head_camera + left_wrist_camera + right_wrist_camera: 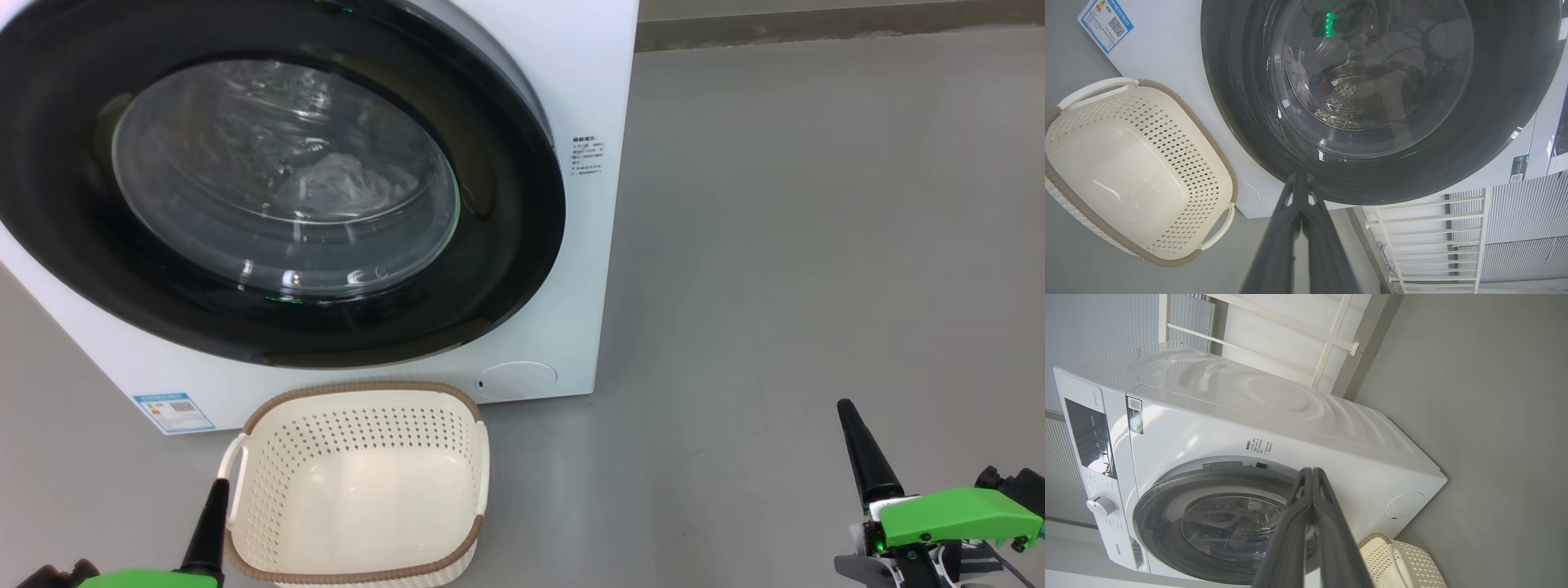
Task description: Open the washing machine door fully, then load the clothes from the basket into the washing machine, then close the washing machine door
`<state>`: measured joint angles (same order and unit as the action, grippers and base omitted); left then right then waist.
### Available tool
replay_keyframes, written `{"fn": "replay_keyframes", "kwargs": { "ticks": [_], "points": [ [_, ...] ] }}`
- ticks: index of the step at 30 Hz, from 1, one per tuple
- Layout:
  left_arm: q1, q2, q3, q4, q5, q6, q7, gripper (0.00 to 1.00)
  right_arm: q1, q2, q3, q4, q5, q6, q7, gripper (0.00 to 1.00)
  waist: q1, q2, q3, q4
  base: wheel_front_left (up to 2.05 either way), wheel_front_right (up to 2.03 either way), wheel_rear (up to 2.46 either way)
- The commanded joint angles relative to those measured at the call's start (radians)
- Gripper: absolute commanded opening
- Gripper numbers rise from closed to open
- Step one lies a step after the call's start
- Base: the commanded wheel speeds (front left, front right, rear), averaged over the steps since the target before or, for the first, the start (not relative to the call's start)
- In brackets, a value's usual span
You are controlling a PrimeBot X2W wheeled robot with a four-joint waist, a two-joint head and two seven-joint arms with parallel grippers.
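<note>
The right gripper (846, 406) is wearing a bright green cover (951, 514) with a slanted top. Its fingers (865, 457) are looking like one long black cone, thin at the tip, coming out of a white collar (886, 506). A tiny green light (877, 542) is glowing just under that, and a lumpy black part (1012, 483) is sticking out behind the cover. The left gripper (219, 485) is showing the same black point and green cover. Up close, its fingers (1278, 253) are looking dark grey, with small holes near the tips.

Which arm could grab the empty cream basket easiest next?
Left, probably. The shut left gripper sits beside a handle of the cream-white perforated plastic basket; the shut right gripper is far off across grey floor.
</note>
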<state>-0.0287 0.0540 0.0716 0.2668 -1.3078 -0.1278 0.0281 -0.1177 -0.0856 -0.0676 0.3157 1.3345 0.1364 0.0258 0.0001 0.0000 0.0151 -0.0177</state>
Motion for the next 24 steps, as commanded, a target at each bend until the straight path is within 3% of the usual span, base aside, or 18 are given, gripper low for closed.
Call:
{"fn": "replay_keyframes", "kwargs": {
  "ticks": [1,24],
  "points": [
    [-0.047,0.012,0.03,-0.021,-0.031,-0.002,0.009,0.0,-0.002,0.0,0.009,-0.033,0.032,-0.004,0.009,0.0,0.0,0.0,-0.001,0.001,0.0,0.0,0.0],
    [-0.074,-0.001,0.041,-0.022,-0.259,-0.003,0.074,0.0,0.008,0.028,-0.036,-0.065,0.238,-0.006,0.074,0.0,0.0,0.0,-0.01,0.015,0.0,0.0,0.0]
  ]
}}
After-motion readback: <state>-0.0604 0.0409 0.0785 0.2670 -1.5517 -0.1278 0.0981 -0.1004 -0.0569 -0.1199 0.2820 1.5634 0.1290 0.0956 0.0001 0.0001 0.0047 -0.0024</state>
